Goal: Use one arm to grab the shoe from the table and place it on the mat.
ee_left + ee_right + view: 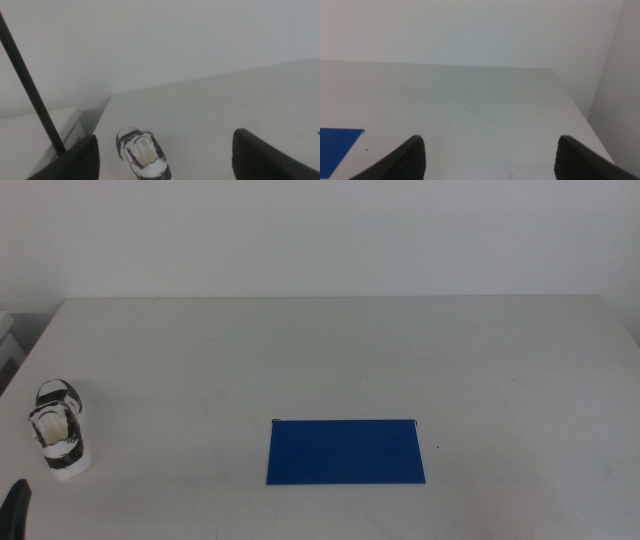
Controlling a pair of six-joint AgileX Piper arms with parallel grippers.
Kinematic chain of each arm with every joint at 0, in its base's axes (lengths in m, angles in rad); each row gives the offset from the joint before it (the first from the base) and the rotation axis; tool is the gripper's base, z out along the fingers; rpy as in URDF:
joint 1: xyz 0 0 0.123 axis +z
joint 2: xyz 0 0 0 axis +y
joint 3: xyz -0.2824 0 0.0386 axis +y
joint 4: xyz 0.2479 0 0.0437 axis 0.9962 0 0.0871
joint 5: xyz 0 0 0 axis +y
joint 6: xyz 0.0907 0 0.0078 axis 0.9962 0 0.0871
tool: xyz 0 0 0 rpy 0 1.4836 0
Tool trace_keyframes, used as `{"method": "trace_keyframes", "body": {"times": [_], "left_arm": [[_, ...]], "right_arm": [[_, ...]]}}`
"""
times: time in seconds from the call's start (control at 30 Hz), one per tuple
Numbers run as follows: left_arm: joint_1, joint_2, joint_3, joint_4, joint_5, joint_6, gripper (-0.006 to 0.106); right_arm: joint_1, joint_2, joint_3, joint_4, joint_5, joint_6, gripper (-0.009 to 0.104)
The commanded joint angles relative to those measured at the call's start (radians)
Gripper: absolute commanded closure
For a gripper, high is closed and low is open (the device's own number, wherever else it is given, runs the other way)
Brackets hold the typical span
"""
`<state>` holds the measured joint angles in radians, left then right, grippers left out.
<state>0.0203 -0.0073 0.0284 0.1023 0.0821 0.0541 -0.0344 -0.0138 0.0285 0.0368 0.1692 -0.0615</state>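
The white and black shoe [60, 430] stands on the off-white table [330, 350] near its left edge, toe pointing away. The blue mat [346, 451] lies flat at the centre front. My left gripper [165, 160] is open, its jaws wide apart, and the shoe [142, 157] lies between them a little ahead. In the middle view only a dark tip of the left arm [14, 505] shows at the bottom left, just in front of the shoe. My right gripper [490, 160] is open and empty over the right part of the table, with a corner of the mat [337, 145] in view.
A white box-like object [35, 135] stands off the table's left edge, and a thin black cable [30, 85] crosses the left wrist view. The table's right edge [575, 110] drops off near the right gripper. A plain white wall stands behind.
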Motion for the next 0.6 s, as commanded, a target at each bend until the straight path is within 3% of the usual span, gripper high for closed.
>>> {"method": "trace_keyframes", "body": {"times": [0.0, 0.57], "left_arm": [[0.0, 0.043, -0.041, -0.011, -0.082, -0.008, 0.012], [0.001, 0.553, -0.527, -0.011, 0.002, -0.02, 0.012]], "right_arm": [[-0.005, -0.021, -0.01, -0.008, -0.079, -0.013, 0.029], [-0.005, -0.021, -0.01, -0.008, -0.079, -0.013, 0.029]]}}
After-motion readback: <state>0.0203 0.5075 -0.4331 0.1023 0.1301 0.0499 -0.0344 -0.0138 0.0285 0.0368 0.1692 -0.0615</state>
